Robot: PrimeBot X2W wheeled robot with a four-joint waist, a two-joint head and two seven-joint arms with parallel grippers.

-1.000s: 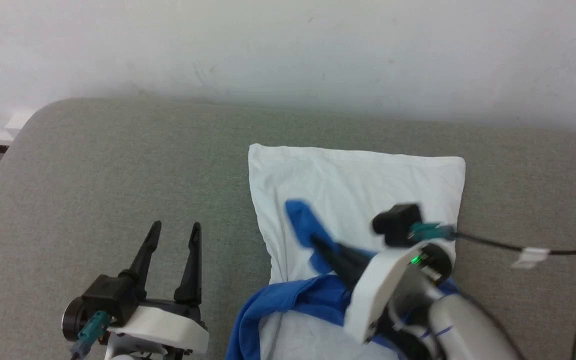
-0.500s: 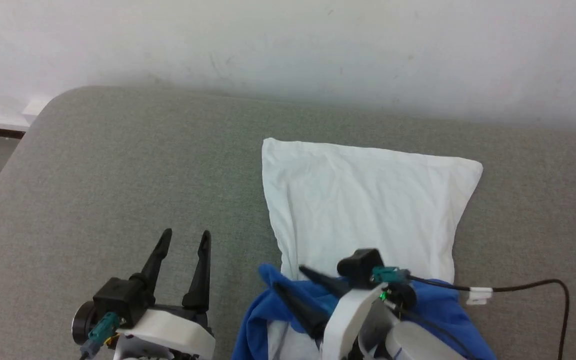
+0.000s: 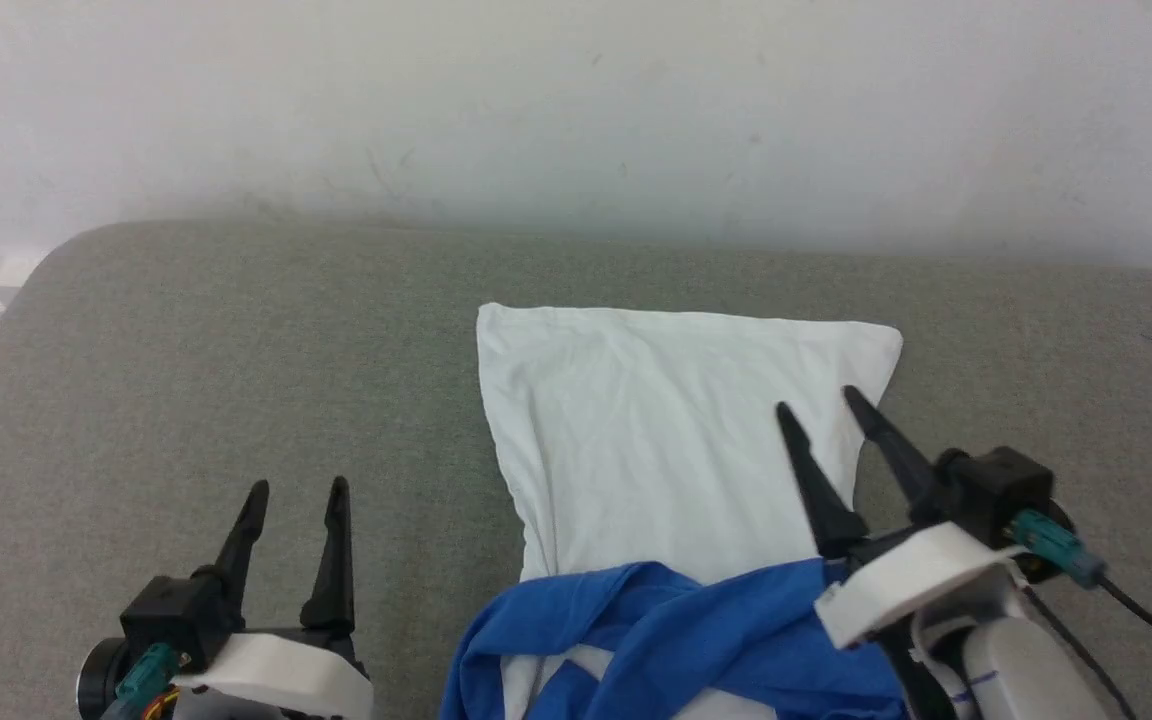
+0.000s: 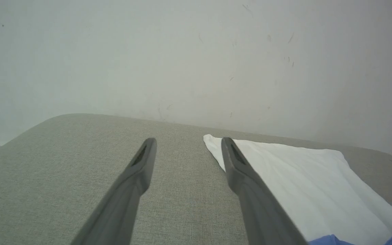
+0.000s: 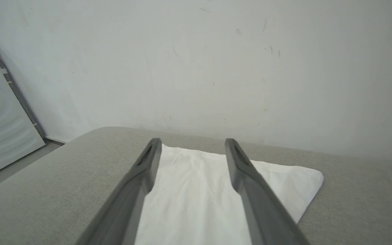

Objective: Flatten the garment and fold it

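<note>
Garment beneath raised right hand, fingers spread.

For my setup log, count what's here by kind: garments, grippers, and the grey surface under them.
Garment: 1
Grippers: 2, the left gripper and the right gripper
Grey surface: 1
Total: 4

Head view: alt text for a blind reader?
A white garment with blue sleeves lies on a grey padded surface, its body spread flat and the sleeves bunched at the near edge. The right gripper hovers over its right side and the left gripper sits off to its left, both with jaws open and empty.
</note>
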